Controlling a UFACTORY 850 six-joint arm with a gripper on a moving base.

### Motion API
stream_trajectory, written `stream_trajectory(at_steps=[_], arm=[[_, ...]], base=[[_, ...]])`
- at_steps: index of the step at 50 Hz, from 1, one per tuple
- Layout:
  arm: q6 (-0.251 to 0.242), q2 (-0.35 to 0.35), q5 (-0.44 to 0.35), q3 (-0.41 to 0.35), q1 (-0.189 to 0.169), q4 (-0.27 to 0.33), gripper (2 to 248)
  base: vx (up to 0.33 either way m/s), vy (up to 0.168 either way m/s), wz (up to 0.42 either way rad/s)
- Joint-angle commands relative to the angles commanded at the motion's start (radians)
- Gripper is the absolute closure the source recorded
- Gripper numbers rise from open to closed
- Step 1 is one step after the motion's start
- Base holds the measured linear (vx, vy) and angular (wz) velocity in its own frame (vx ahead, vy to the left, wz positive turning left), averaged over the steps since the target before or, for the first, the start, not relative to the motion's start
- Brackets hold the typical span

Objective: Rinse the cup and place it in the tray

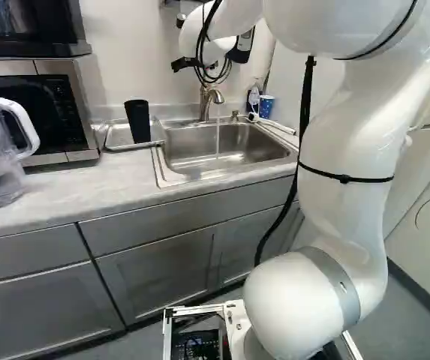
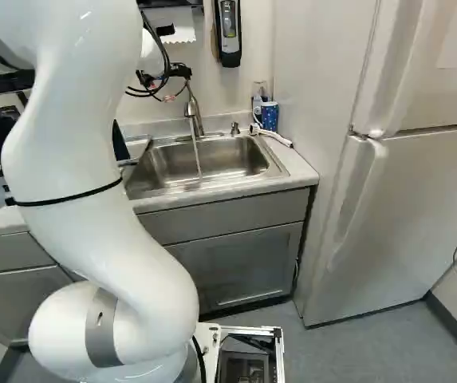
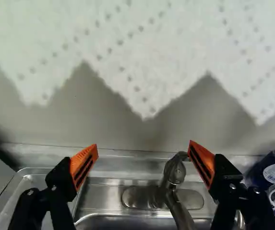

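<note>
While the white robot arm [image 1: 350,127] reaches above the stainless-steel sink [image 1: 192,148], a low sideways sweep could shift the metal tray [image 1: 117,137]. The gripper [image 3: 143,144], spread wide and gripping nothing, could snag the faucet [image 3: 174,173] if lowered. Side contact could topple the black tumbler [image 1: 138,121] standing in the tray. Water [image 1: 218,138], if deflected, could splash.

The cup [image 1: 138,124] is black, the pads [image 3: 81,159] orange, the cupboards [image 1: 162,281] grey, the paper towel [image 3: 185,33] white with grey dots.
</note>
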State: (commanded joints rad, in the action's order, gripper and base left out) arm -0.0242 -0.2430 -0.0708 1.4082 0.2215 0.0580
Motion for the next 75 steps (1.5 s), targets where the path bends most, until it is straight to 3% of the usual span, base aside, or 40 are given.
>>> stream_trajectory(at_steps=[50,61,75], arm=[[0.000,0.029,0.115,-0.033,0.010,0.000,3],[0.000,0.029,0.108,-0.033,0.010,0.000,3],[0.000,0.063,0.012,-0.070,0.025,0.000,3]], base=[[0.000,0.000,0.000],[0.000,0.000,0.000],[0.000,0.000,0.000]])
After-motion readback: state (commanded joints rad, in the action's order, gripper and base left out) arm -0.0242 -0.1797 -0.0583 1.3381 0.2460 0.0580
